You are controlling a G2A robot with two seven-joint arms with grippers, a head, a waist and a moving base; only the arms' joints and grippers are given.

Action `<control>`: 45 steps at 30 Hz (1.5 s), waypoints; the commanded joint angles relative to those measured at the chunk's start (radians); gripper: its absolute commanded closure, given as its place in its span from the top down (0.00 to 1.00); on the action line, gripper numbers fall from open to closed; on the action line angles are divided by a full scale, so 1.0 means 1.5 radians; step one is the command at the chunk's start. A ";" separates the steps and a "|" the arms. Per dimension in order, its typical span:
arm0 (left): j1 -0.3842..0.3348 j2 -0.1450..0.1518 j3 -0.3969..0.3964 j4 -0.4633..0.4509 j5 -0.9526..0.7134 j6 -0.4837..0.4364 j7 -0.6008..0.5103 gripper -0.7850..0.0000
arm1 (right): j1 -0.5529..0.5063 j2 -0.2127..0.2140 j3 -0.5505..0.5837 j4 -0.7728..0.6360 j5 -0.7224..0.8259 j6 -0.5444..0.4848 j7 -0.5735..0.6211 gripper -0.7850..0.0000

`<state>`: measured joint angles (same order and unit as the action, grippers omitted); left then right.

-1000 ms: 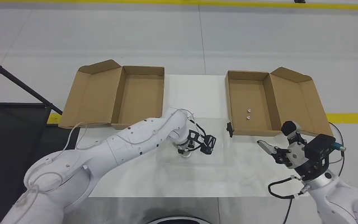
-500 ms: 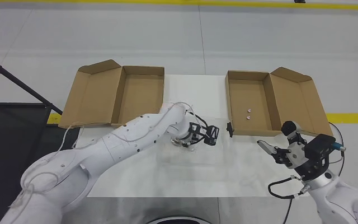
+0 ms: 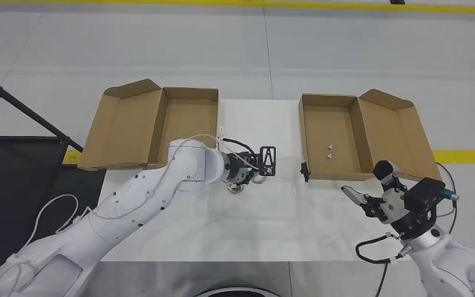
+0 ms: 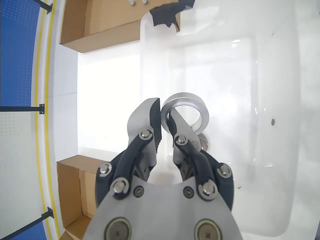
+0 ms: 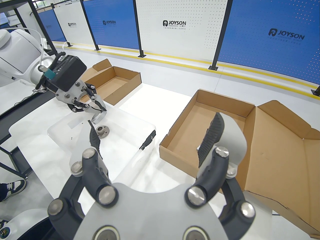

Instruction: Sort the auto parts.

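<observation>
Right-hand cardboard box, open-topped with its lid flap folded outward: contains two small silver bolts lying close together on the floor of the box. Left-hand cardboard box, same brown corrugated build, flap likewise folded outward. Both stand at the far side of the white surface.

Between the boxes lies a shallow clear plastic tray with rounded corners; a torn piece of black tape sits at its corner nearest the right box. In the tray: one metal flange, a round base with a short raised hub.

Left hand: clenched on a metal ring, one finger outside its wall and one inside the bore. The ring is smooth, bright and thick-walled, held well above the flange over the tray.

Right hand: released, ribbed black pads spread wide, hovering at the near right of the surface, apart from the tray and box.
</observation>
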<state>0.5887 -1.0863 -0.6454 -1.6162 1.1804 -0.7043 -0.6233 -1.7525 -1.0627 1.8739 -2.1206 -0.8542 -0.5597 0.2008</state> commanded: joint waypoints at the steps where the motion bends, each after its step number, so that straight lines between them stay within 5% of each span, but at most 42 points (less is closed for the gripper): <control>1: -0.004 -0.001 0.003 0.006 -0.001 -0.001 -0.001 0.00 | 0.000 0.000 0.000 0.000 0.000 0.000 0.000 1.00; 8: 0.005 -0.003 0.003 0.005 -0.014 -0.008 0.035 0.00 | 0.000 0.000 0.000 0.000 0.000 0.000 0.000 1.00; 13: 0.007 -0.009 -0.020 0.005 -0.015 0.047 0.091 0.00 | 0.000 0.000 0.000 0.000 0.000 0.000 0.000 1.00; 26: 0.085 -0.008 -0.126 -0.045 -0.011 0.172 0.418 0.00 | 0.000 0.000 0.000 0.000 0.000 0.000 0.000 1.00; 31: 0.109 -0.009 -0.154 -0.049 -0.012 0.169 0.508 0.00 | 0.000 0.000 0.000 0.000 0.000 0.000 0.000 1.00; 40: 0.117 -0.011 -0.181 -0.054 0.006 0.154 0.507 0.00 | 0.000 0.000 0.000 0.000 0.000 0.000 0.000 1.00; 45: 0.146 -0.002 -0.244 -0.050 0.000 0.197 0.448 0.00 | 0.000 0.000 0.000 0.000 0.000 0.000 0.000 1.00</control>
<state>0.7880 -1.0938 -0.9806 -1.6876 1.1986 -0.4301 0.0791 -1.7525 -1.0627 1.8739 -2.1206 -0.8542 -0.5597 0.2008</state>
